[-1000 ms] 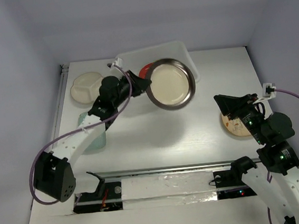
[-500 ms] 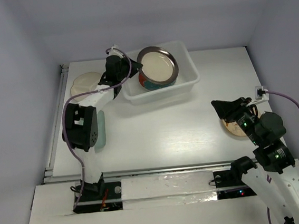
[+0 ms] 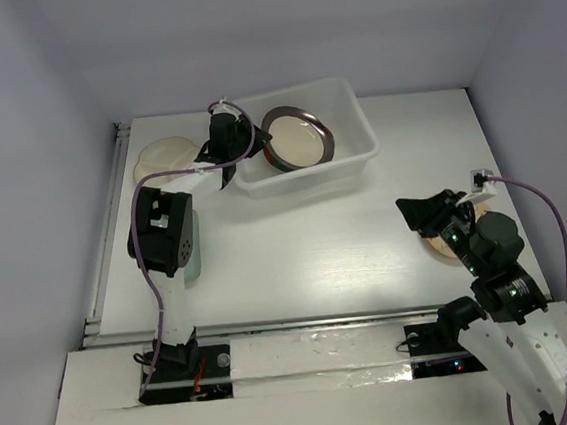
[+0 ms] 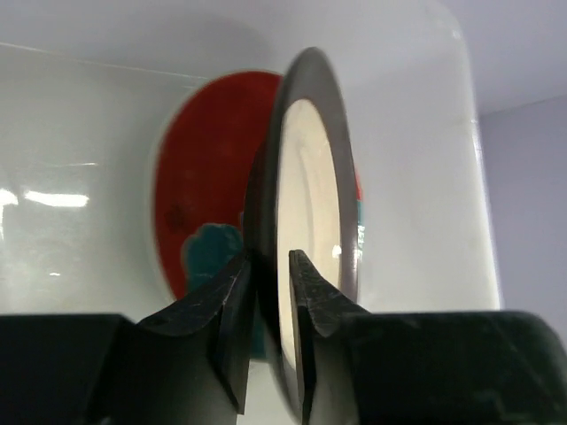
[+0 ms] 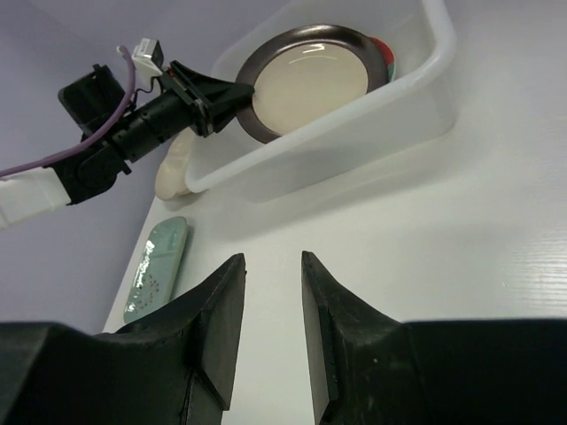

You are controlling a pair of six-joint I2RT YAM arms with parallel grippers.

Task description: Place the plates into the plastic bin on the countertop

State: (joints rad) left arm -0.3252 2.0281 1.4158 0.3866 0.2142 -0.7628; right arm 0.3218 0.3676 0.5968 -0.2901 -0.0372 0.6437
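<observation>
The dark-rimmed metallic plate (image 3: 297,138) sat inside the plastic bin (image 3: 357,161) at the far side of the countertop (image 3: 306,240). It was tipped up rather than flat, with its cream face turned upward and toward the right. Being round, it had no long axis of its own. In the left wrist view it showed nearly edge-on, as a narrow upright ellipse. Behind and under it lay the red plate (image 4: 208,177) with its teal flower, partly covered. Whether the lower edge of the metallic plate touched the red one or the bin floor could not be told. The left gripper (image 4: 270,262) was at the plate's left edge, reaching in over the bin's left wall. It was clamped narrowly on the rim, one finger on the dark back and the other on the cream face. Left of the bin lay the cream divided plate (image 3: 161,156), and nearer along the left arm the pale teal plate (image 5: 156,269) rested flat. Well apart at the right side, the right gripper (image 5: 270,262) hung with its jaws partly spread and nothing between them. Just beneath it lay the cream floral plate (image 3: 437,244).
</observation>
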